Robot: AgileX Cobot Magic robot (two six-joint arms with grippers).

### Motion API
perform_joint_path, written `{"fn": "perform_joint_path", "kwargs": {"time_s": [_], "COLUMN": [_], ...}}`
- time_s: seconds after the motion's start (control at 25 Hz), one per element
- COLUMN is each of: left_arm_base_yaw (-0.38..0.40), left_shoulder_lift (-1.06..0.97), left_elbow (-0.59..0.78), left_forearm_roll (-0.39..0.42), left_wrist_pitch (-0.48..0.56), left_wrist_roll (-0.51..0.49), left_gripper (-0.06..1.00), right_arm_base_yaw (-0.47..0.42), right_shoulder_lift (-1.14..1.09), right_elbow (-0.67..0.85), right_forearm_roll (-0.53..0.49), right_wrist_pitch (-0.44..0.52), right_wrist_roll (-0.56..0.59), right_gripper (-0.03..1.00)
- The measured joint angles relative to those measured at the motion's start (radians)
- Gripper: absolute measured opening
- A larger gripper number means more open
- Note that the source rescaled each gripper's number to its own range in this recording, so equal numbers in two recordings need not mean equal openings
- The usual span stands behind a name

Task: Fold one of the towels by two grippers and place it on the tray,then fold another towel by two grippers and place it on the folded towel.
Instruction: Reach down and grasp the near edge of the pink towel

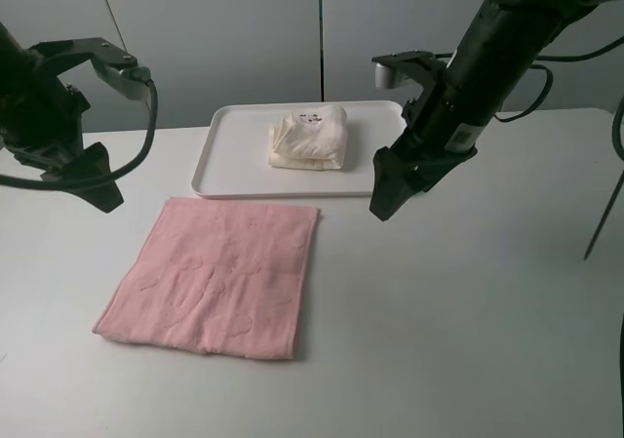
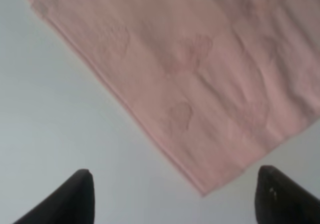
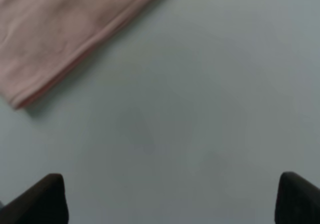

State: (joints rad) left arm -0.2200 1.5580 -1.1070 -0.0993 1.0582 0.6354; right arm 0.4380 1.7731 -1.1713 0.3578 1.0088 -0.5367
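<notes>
Status: roughly half done, going by the layout.

- Tabletop (image 1: 468, 311) is carrying everything; nothing is lifted.
- Pink towel (image 1: 214, 277) is lying flat on the tabletop just in front of the tray (image 1: 229, 155), toward its left half, with its far edge almost touching the tray's front rim. It is showing a doubled-looking edge in the wrist views, but I cannot tell if that is a fold or just a hem. I'm counting it as not yet folded for placing.
- Tray is sitting at the back centre and is holding one item.
- Cream towel (image 1: 310, 138) is sitting folded into a compact bundle inside the tray, at about its middle. First half of the task is looking complete.
- Left hand (image 1: 97, 189) is hovering off the tray's left front corner, beside the pink towel's far-left corner. Fingers are spread wide and gripping nothing.
- Right hand (image 1: 395, 196) is hanging over the tray's right front corner, clear of the pink towel's right edge. It is also spread and empty.

Remaining: both hands are needing to pinch the pink towel's corners, fold it, then stack it on the cream towel.
</notes>
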Motion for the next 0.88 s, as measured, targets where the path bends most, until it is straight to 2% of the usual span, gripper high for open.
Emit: {"fn": "perform_joint_path", "kwargs": {"time_s": [0.12, 0.28, 0.4, 0.56, 0.76, 0.88], "left_arm_base_yaw": [0.0, 0.0, 0.0, 0.0, 0.0, -0.022], "left_shoulder_lift": [-0.033, -0.041, -0.041, -0.042, -0.042, -0.044], "left_elbow": [0.085, 0.143, 0.177, 0.253, 0.373, 0.448], "left_forearm_roll": [0.037, 0.041, 0.037, 0.035, 0.018, 0.068], "left_wrist_pitch": [-0.029, -0.089, -0.147, -0.196, -0.318, -0.365], "left_wrist_roll": [0.136, 0.267, 0.355, 0.511, 0.584, 0.595], "left_gripper": [0.84, 0.84, 0.84, 0.84, 0.84, 0.84], "right_arm_base_yaw": [0.119, 0.255, 0.323, 0.387, 0.46, 0.494], "right_shoulder_lift": [0.0, 0.0, -0.001, -0.001, 0.004, 0.029], "right_elbow": [0.06, 0.07, 0.07, 0.07, 0.07, 0.07], "right_forearm_roll": [-0.01, -0.034, -0.042, -0.055, -0.056, -0.056], "right_wrist_pitch": [-0.061, -0.104, -0.146, -0.209, -0.217, -0.22], "right_wrist_roll": [-0.035, -0.162, -0.247, -0.263, -0.233, -0.219], "right_gripper": [0.94, 0.95, 0.95, 0.95, 0.95, 0.95]}}
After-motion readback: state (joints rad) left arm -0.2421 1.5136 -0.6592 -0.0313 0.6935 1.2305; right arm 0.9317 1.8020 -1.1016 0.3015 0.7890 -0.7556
